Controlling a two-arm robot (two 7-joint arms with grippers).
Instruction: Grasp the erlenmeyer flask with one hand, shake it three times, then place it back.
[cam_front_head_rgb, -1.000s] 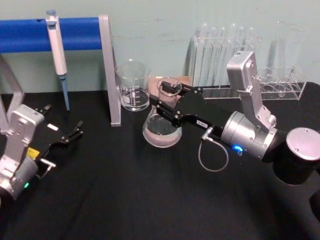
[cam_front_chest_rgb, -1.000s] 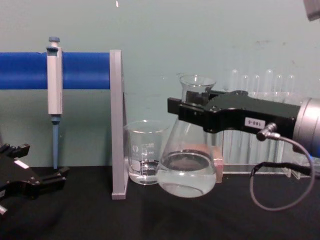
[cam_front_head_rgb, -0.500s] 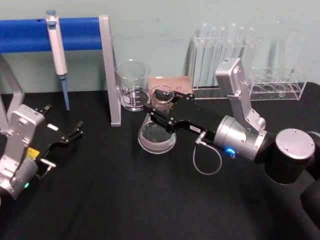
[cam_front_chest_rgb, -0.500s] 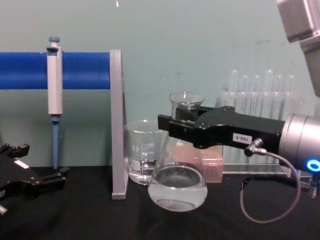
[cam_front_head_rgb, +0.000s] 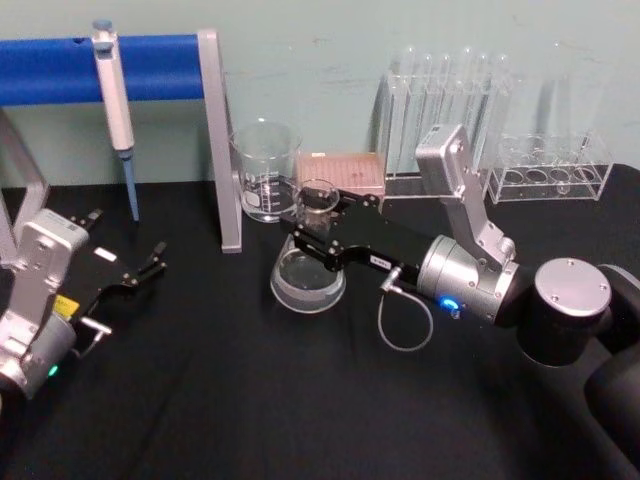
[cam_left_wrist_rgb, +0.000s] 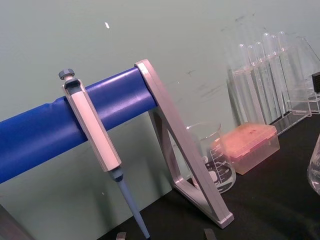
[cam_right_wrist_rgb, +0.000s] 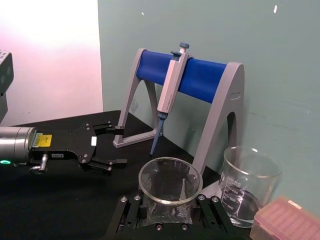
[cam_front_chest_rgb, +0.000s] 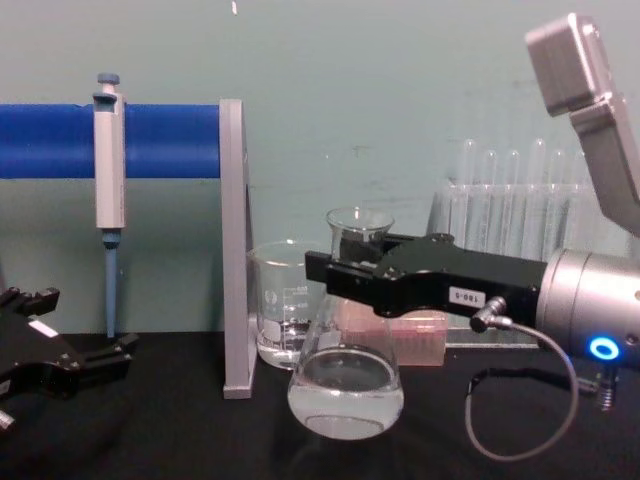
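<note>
The right gripper (cam_front_head_rgb: 318, 222) reaches in from the right of the head view and is clamped on the neck of the flask (cam_front_head_rgb: 307, 280). The flask sits mid-frame, just in front of the beaker (cam_front_head_rgb: 265, 172). Its base is held above the black table (cam_front_head_rgb: 250, 400). The left gripper (cam_right_wrist_rgb: 119, 145) sits at lower left with its fingers spread, holding nothing.

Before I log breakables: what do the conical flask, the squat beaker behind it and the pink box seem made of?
The clear conical erlenmeyer flask, neck held in the black right gripper: apparently glossy glass, see-through, liquid showing through. The short clear cylindrical beaker: likely glass too, same transparency, printed scale. The pink rectangular box: probably translucent plastic, duller surface.
</note>
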